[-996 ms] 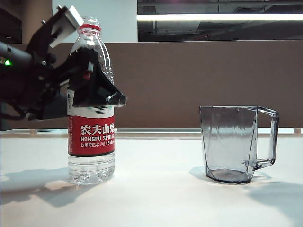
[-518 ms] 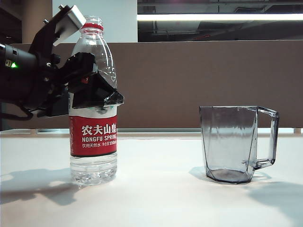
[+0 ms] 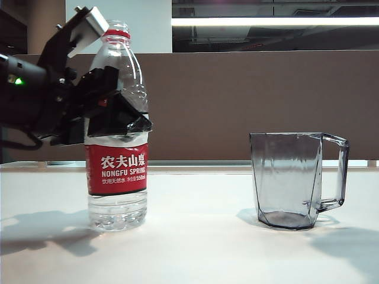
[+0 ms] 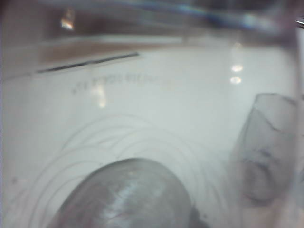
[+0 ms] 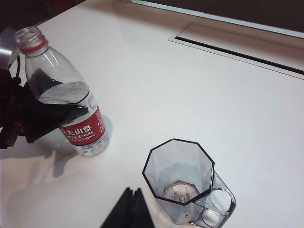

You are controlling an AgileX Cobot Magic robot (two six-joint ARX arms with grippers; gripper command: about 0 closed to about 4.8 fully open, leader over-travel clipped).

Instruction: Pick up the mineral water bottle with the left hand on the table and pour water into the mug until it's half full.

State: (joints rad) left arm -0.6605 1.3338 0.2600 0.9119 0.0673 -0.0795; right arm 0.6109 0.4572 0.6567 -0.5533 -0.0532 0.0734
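White table (image 3: 237,254) standing under office lights, left gripper (image 3: 118,109) clasping upright mineral water bottle (image 3: 116,177), mug (image 3: 290,180) sitting well apart, right gripper (image 5: 129,209) hovering clenched.

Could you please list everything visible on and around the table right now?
mineral water bottle: one, clear with red-and-white label, uncapped, upright on the left of the table
mug: one, smoky-grey transparent, empty, upright on the right, handle pointing away from the bottle
table: one, white
recessed slot: one, in the tabletop behind the mug
left gripper: one, black, around the bottle at the upper part of its label
right gripper: one, black, fingers together, above the table beside the mug
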